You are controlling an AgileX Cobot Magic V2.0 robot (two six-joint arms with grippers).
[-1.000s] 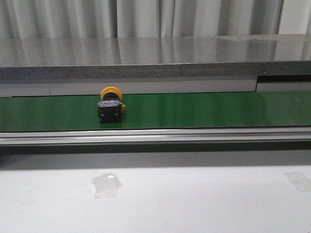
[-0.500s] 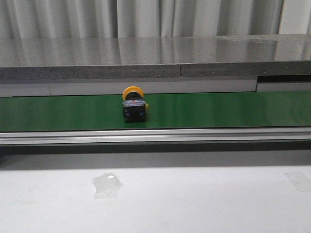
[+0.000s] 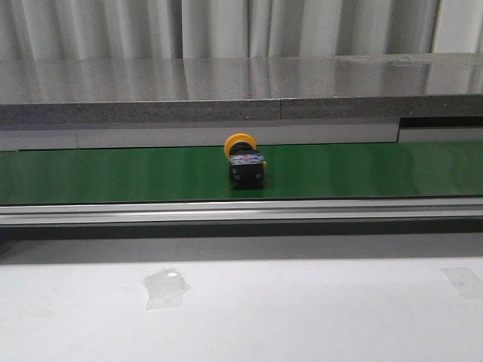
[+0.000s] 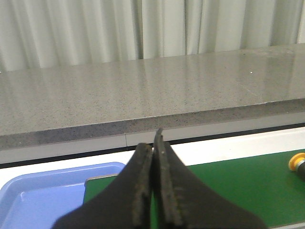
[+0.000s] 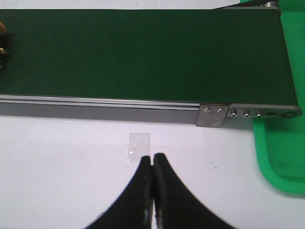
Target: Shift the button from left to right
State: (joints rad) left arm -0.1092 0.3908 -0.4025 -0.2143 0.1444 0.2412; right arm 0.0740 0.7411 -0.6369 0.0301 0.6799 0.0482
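Note:
The button [image 3: 245, 166], a yellow mushroom cap on a black body, lies on the green conveyor belt [image 3: 362, 170] near its middle in the front view. Its yellow cap also shows at the edge of the left wrist view [image 4: 298, 162], and a sliver of it shows at the edge of the right wrist view [image 5: 2, 31]. My left gripper [image 4: 153, 143] is shut and empty, above the belt's left end. My right gripper [image 5: 153, 160] is shut and empty, over the white table in front of the belt. Neither gripper shows in the front view.
A blue tray [image 4: 43, 195] sits at the belt's left end. A green tray [image 5: 281, 152] sits below the belt's right end. Clear tape patches [image 3: 166, 286] lie on the white table. A grey stone ledge [image 3: 241, 90] runs behind the belt.
The button has travelled to the right along the belt, from left of centre to about the middle. My right gripper is moving; my left is still.

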